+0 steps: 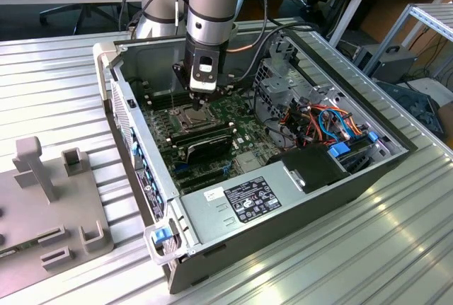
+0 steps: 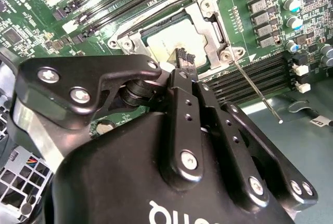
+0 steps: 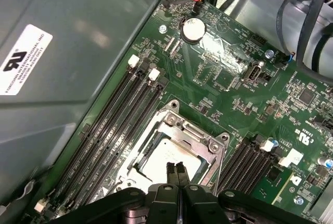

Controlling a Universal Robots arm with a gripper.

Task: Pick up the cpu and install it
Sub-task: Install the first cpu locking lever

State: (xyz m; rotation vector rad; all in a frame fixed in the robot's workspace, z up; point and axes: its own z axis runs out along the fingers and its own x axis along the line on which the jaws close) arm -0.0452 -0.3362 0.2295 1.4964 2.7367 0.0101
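Note:
The cpu (image 3: 162, 160) is a flat silver-grey square lying in its socket on the green motherboard, ringed by the hinged metal socket frame (image 3: 193, 136). In both wrist views my gripper (image 3: 176, 169) stands just above the chip's edge, black fingertips (image 2: 185, 57) pressed together with nothing between them. The second wrist view shows the cpu (image 2: 174, 38) beyond the fingers, and a thin socket lever (image 2: 255, 88) sticking out beside the frame. In the exterior view the gripper (image 1: 202, 100) hangs inside the open computer case, right over the socket area (image 1: 191, 116).
Black memory slots (image 3: 117, 128) run on both sides of the socket. A power supply (image 1: 248, 200) and cable bundles (image 1: 318, 124) crowd the case. The case wall (image 3: 67, 52) rises close by. A grey fixture (image 1: 49, 199) sits at the exterior view's left.

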